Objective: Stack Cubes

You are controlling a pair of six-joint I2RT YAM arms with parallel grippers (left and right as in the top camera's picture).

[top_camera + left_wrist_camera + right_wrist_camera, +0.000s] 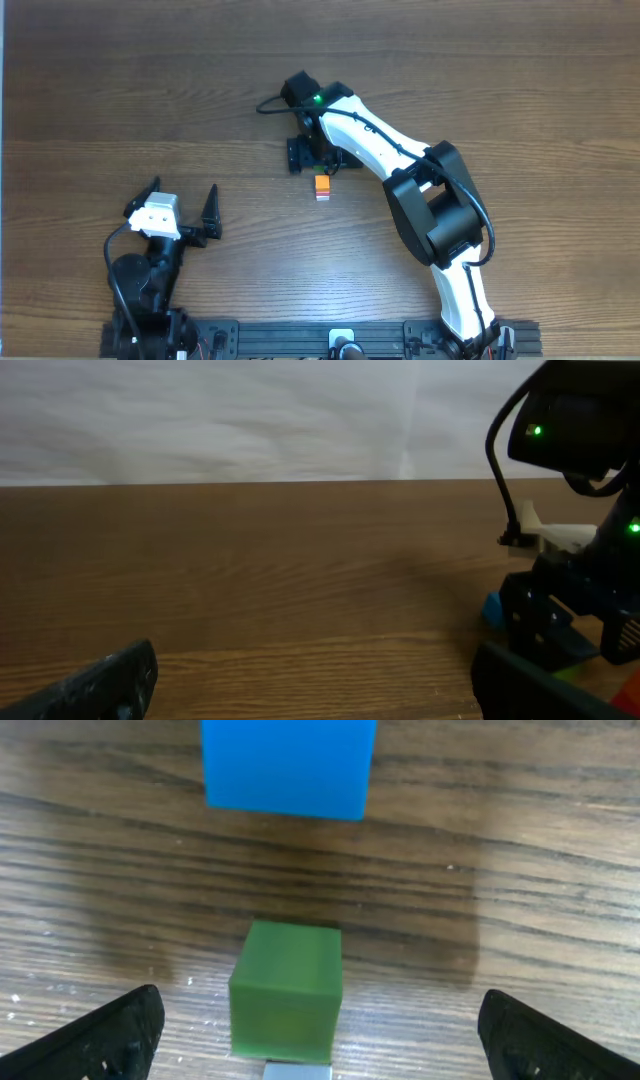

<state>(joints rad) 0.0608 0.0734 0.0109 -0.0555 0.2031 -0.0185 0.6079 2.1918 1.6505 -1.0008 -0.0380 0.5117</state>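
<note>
Green cube [286, 988] sits on the bench [150, 80], midway between the spread fingers of the right claw [320, 1015] and touching neither finger. A blue cube [289, 765] lies just beyond it, farther from the claw, a gap between them. An orange cube [322, 184] rests near that claw, outside its fingers. The left claw [182, 202] stands open, well apart from the cubes.
</note>
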